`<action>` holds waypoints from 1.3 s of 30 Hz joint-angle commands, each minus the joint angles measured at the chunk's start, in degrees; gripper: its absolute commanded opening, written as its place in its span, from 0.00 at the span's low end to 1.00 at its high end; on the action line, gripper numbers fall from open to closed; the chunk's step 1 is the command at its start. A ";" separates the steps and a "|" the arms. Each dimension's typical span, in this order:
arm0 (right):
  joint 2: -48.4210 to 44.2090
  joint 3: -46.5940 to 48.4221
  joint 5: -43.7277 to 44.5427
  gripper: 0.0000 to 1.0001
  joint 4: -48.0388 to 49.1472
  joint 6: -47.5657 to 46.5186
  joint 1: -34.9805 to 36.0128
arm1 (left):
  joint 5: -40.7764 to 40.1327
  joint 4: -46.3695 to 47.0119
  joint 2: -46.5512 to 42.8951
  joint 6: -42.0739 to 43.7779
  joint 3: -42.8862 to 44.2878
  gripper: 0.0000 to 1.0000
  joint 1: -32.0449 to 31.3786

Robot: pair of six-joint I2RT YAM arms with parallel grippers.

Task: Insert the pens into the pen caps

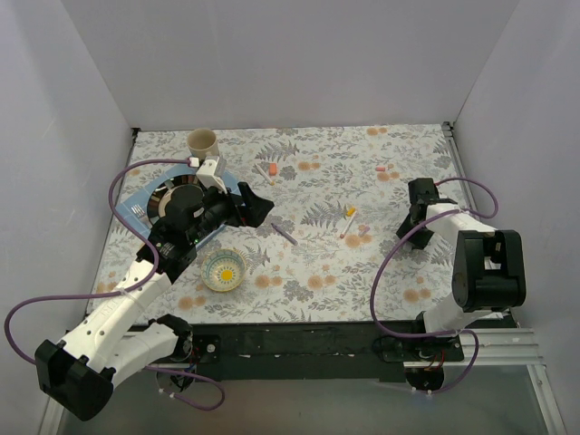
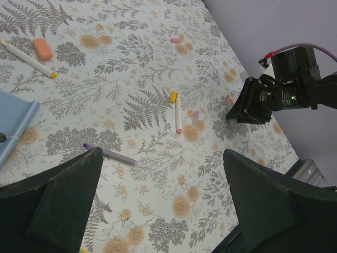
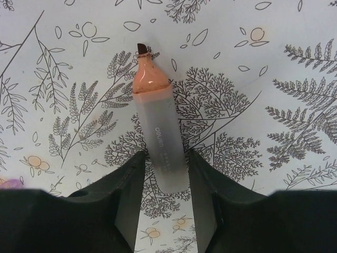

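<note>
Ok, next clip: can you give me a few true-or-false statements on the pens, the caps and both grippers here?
1. The right gripper is closing on the barrel of the orange-tipped translucent marker pen. True.
2. That orange pen is capped. False: its dark tip is bare, and the stubby orange plastic cap lies on the floral tablecloth beside the white yellow-ended pen.
3. The purple pen is held by the left arm. False: the left gripper is open and empty, and the slim purple marker pen lies on the cloth.
4. The small yellow plastic cap lies by one end of the pale pink-ended pen. True.
</note>
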 commanded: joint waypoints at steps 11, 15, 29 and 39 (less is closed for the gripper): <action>-2.17 -7.14 -3.60 0.21 7.11 -6.31 -0.46 | 0.35 1.33 -0.50 1.39 0.33 0.98 -0.32; -7.17 -10.40 -5.71 0.08 9.93 -9.56 -0.20 | 1.39 1.77 -0.24 2.01 -0.02 0.94 -0.58; -36.08 -16.03 -17.30 0.01 13.96 -12.04 18.06 | 13.08 6.06 20.23 -19.52 6.04 0.77 -1.02; -42.34 -19.46 -26.81 0.01 20.92 -7.56 25.82 | 18.11 22.77 33.86 -22.78 9.90 0.71 -7.87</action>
